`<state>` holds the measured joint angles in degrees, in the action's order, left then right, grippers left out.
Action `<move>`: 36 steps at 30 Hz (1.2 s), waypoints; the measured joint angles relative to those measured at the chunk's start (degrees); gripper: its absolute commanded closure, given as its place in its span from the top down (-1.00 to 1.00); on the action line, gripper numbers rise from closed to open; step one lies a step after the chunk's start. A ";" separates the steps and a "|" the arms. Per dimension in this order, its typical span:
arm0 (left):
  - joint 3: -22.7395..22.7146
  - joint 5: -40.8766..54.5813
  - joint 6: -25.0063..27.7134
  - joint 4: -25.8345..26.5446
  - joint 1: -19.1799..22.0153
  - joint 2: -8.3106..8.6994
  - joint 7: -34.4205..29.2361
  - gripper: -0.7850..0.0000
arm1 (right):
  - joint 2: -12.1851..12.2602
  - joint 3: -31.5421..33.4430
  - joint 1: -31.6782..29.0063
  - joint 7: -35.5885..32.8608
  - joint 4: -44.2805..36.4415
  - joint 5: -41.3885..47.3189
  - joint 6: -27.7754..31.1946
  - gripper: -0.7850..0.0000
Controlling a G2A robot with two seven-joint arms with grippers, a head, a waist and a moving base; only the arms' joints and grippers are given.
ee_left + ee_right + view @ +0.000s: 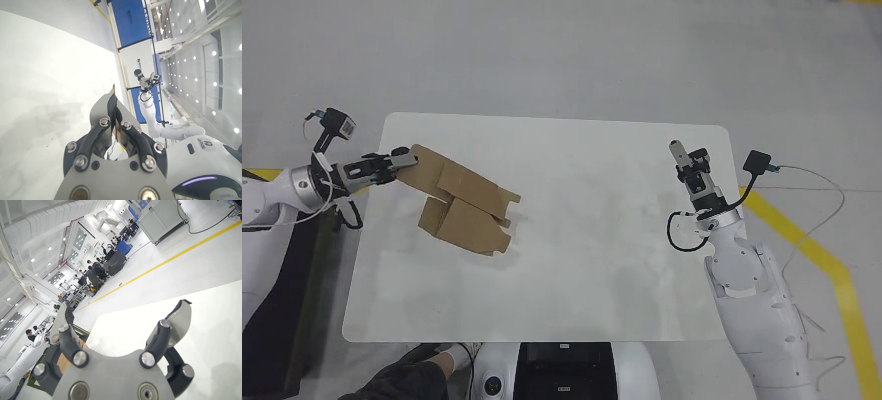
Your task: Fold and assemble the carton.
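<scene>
Carton lies at the table's left, one edge pinched by the left gripper. Right gripper hangs spread, well apart, near a yellow floor line.

- The carton is plain brown cardboard, a flattened blank with creased panels, not yet formed into a box.
- It lies over the left part of the white table, slanting from the left rim toward the middle.
- Its outer end, at that rim, is pinched edge-on in the left gripper; short flaps jut from its inner end.
</scene>
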<state>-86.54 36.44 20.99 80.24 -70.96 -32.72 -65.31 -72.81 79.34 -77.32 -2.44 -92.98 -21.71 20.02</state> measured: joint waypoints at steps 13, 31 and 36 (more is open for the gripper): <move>3.72 5.26 -9.87 5.95 5.03 -1.74 2.53 -1.00 | 0.00 0.00 0.00 0.00 0.00 0.00 0.00 1.00; 16.78 3.95 -10.38 -2.14 19.05 -5.88 -0.62 -1.00 | 0.00 0.00 0.00 0.00 0.00 0.00 0.00 1.00; 16.78 3.95 -10.39 -2.14 19.04 -5.88 -0.60 -1.00 | 0.00 0.00 0.00 0.00 0.00 0.00 0.00 1.00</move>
<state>-69.76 40.39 10.60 78.11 -51.92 -38.60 -65.92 -72.81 79.34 -77.32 -2.44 -92.98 -21.71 20.02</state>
